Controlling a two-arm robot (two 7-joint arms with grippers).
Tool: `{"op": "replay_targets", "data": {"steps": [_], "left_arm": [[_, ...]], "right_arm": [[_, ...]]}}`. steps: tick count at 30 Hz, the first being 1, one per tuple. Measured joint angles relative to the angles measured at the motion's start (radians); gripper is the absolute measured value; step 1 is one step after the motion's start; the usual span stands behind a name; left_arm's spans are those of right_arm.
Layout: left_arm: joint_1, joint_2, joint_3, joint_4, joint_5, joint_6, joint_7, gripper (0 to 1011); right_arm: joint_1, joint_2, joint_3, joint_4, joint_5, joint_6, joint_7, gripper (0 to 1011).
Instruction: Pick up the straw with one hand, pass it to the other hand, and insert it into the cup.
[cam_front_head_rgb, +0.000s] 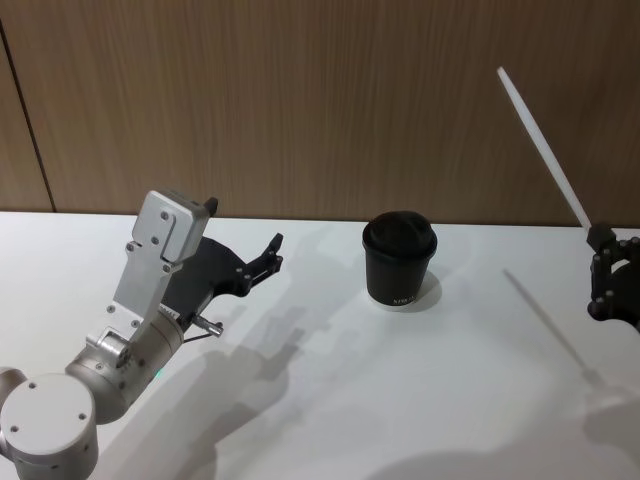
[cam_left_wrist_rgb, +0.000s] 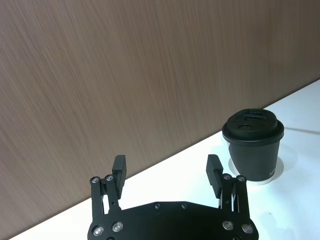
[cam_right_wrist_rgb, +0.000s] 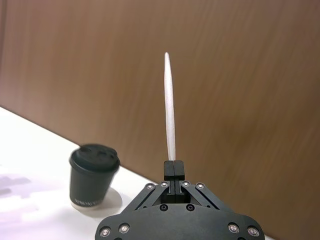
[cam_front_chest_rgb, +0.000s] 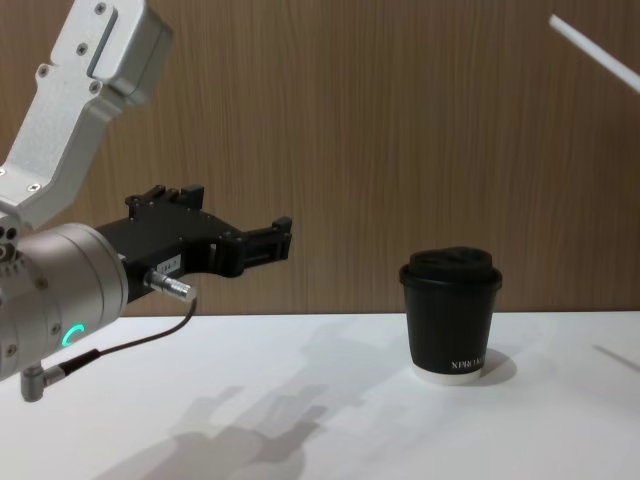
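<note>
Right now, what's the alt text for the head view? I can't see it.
The right claw at the right edge grips a white straw by its lower end, slanting up-left. The black cup stands on the table, open left claw to its left.

White straw (cam_front_head_rgb: 545, 150): long, thin, straight, clamped at its lower end by the right gripper (cam_front_head_rgb: 599, 238), whose fingers are closed on it. It is tilted, with the free tip up and leaning toward the left, well above the cup (cam_front_head_rgb: 398, 262) and not touching it. Cup: small, black, domed black lid on, white lettering, white base rim. It stands upright between the two grippers. Left gripper (cam_left_wrist_rgb: 166, 167): silver wrist, green ring light, fingers spread with nothing between them, aimed toward the cup, well apart from it.
</note>
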Motion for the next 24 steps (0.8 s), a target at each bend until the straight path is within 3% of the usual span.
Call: {"op": "replay_targets", "data": {"steps": [13,24], "left_arm": [[0.0,0.0,0.0,0.0,0.0,0.0,0.0,1002],[0.0,0.0,0.0,0.0,0.0,0.0,0.0,1003]], "right_arm": [[-0.009,0.052,0.01,-0.038,0.068,-0.109,0.131,0],[0.021,0.09,-0.035,-0.046,0.111,-0.161,0.235,0]]}}
